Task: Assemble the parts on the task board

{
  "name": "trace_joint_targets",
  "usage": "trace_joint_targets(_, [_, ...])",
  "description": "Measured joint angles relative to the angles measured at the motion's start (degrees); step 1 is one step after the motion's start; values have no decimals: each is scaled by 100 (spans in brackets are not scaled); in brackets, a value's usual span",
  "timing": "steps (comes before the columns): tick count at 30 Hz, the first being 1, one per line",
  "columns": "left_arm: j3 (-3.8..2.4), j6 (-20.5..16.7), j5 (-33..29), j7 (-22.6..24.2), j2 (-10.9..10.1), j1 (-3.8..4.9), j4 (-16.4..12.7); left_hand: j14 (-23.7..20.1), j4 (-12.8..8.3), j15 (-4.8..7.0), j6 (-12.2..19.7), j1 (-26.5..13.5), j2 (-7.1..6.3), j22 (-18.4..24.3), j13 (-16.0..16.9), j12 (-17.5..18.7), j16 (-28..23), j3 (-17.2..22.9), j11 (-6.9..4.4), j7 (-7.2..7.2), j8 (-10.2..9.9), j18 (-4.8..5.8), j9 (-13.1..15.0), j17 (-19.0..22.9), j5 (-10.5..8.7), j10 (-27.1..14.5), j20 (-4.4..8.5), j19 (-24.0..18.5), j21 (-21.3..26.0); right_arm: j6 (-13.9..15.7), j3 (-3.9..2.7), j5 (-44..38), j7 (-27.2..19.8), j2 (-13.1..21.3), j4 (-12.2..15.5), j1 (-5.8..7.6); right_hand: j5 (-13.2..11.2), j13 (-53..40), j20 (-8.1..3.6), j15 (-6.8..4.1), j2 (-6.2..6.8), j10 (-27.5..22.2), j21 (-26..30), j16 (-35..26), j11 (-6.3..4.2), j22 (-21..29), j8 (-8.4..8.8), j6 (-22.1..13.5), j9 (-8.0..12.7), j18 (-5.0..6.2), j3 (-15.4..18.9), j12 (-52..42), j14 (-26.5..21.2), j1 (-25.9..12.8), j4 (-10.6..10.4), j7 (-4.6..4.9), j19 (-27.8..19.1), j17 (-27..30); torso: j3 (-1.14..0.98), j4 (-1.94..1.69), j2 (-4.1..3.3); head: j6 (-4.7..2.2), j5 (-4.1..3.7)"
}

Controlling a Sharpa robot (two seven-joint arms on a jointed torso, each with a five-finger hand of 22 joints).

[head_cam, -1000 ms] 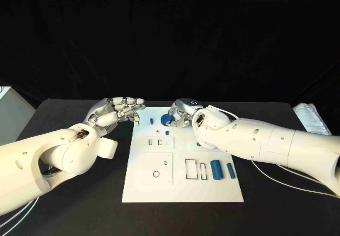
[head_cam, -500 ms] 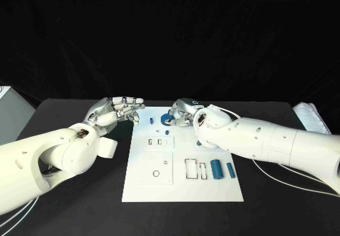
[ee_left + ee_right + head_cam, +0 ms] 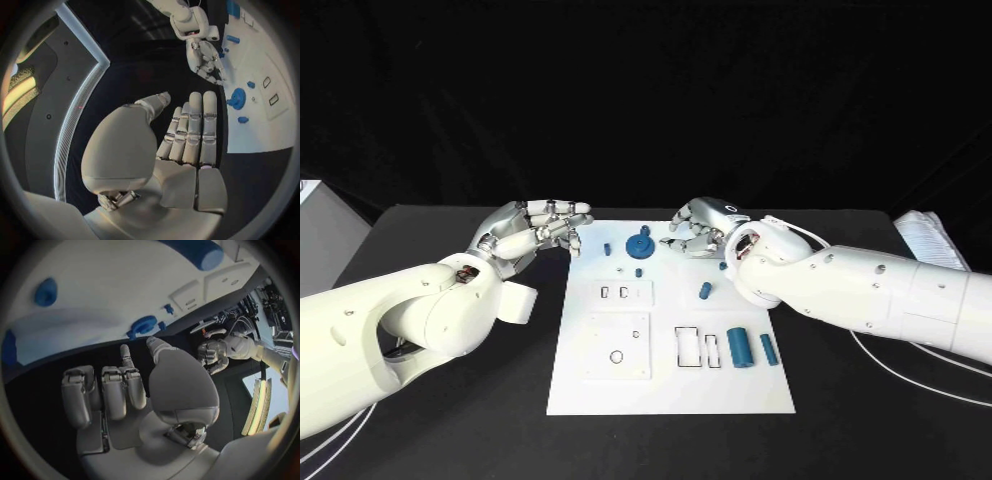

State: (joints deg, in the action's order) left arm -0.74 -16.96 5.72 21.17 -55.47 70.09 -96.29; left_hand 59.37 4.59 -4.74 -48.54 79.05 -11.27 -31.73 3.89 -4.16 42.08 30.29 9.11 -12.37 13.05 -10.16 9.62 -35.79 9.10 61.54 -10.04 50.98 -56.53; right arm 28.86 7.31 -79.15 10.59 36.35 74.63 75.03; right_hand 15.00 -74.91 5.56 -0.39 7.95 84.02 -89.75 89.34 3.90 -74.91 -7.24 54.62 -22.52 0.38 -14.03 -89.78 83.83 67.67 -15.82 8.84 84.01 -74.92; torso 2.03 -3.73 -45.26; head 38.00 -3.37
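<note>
Blue gear (image 3: 640,246) left free on task board (image 3: 672,390), both hands (image 3: 535,228) (image 3: 704,222) empty and loosely spread, risked nudging by right fingers nearby.

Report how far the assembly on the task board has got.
Done: a round blue part sits at the far end of the task board. In hand: nothing; the right hand hovers beside that part and the left hand at the board's far left corner. Left: two blue cylinders and several small blue pieces lie loose.

Matt white task board (image 3: 675,385), metallic robot hands
</note>
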Motion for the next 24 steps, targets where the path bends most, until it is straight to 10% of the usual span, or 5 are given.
trace_joint_targets(12, [1,-1,1,4,-19,1,16,0,0,0,0,0,0,1,0,0,0,0,0,0,0,0,-1,0,0,0,0,0,0,221,-21,1060,-996,1183,560,254,-180,0,41,30,317,0,0,0,40,1,95,-56,18,0,-283,0,9,818,367,56,0,0,-60,115,24,-71,1])
trace_joint_targets(24, [1,1,1,5,4,0,39,0,0,0,0,0,0,1,0,0,0,0,0,0,0,0,-2,0,0,0,0,0,1,-363,16,1363,-1678,1549,76,150,-237,0,41,60,475,-3,0,0,44,-3,157,-102,44,0,-357,0,19,1201,596,96,0,1,-109,177,42,-53,-29])
